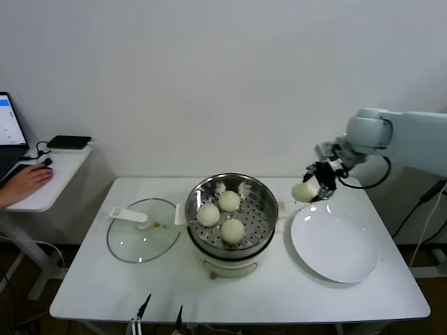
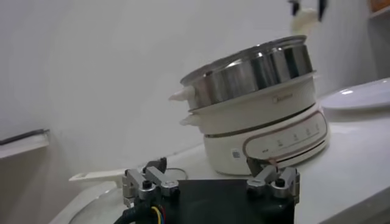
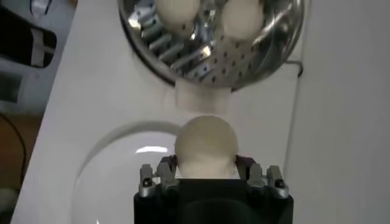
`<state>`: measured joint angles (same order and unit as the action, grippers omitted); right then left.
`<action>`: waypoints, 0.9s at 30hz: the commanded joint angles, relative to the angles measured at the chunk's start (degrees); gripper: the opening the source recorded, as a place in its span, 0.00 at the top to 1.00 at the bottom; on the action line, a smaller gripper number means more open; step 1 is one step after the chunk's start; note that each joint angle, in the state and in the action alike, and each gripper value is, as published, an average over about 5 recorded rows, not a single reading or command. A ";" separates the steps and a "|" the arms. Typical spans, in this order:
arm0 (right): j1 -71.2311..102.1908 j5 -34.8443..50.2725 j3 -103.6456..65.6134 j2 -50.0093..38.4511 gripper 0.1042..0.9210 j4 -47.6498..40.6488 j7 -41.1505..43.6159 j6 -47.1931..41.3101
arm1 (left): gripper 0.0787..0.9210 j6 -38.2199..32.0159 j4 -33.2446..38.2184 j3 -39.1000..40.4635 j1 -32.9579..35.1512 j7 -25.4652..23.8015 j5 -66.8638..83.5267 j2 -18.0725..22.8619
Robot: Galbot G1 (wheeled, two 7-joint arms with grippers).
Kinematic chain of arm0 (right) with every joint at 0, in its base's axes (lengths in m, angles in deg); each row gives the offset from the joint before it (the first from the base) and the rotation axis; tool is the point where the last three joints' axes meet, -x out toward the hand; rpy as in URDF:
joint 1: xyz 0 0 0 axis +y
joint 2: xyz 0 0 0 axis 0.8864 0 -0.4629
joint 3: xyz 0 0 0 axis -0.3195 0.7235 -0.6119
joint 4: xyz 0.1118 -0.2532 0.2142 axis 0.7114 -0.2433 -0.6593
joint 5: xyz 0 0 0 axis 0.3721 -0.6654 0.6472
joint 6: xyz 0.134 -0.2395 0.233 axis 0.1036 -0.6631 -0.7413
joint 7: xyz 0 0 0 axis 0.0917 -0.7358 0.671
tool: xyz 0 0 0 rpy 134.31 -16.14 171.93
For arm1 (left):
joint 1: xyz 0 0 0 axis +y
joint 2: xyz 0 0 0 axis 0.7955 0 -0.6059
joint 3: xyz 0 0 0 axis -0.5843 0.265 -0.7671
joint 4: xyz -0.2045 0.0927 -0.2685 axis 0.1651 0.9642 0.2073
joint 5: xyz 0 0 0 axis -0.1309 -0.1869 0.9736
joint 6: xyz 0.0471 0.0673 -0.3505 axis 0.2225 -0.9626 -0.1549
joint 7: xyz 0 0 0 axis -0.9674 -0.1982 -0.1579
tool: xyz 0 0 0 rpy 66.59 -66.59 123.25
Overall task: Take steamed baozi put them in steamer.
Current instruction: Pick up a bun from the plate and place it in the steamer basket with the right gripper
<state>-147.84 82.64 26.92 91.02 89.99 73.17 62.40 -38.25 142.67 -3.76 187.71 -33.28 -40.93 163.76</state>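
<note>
The steamer (image 1: 268, 204) stands mid-table, a shiny steel pot on a white base, with three steamed baozi (image 1: 208, 215) (image 1: 229, 201) (image 1: 232, 230) on its perforated tray. My right gripper (image 1: 312, 189) hangs in the air just right of the steamer, over the plate's far edge, shut on a fourth cream-white baozi (image 1: 304, 191). In the right wrist view that baozi (image 3: 206, 141) sits between the fingers of the right gripper (image 3: 206, 163), with the steamer's tray (image 3: 207, 67) beyond it. My left gripper (image 1: 160, 310) waits open, low at the table's front edge, and faces the steamer (image 2: 256, 70).
A wide white plate (image 1: 335, 244) lies right of the steamer. Left of it lies a flat glass lid (image 1: 143, 234) with a white handle. At the far left, a person's hand (image 1: 24, 183) rests on a side table beside a laptop.
</note>
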 commanded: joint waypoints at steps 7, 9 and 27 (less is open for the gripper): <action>7.35 5.12 -6.86 11.45 0.31 2.65 -7.77 -9.60 | 0.12 -0.21 0.16 -0.23 0.02 0.04 0.10 0.09; 10.13 3.74 -8.31 12.14 0.31 1.37 -8.19 -10.17 | 0.12 -0.32 -0.08 -0.22 -0.04 0.02 0.07 0.18; 22.34 -2.71 -13.85 14.04 0.30 -5.56 -9.74 -11.27 | 0.12 -0.40 -0.78 -1.12 -0.34 -0.12 0.09 0.13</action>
<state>-132.09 82.08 16.01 103.64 87.05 64.49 52.15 -38.68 141.99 -4.69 187.41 -33.34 -40.90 163.91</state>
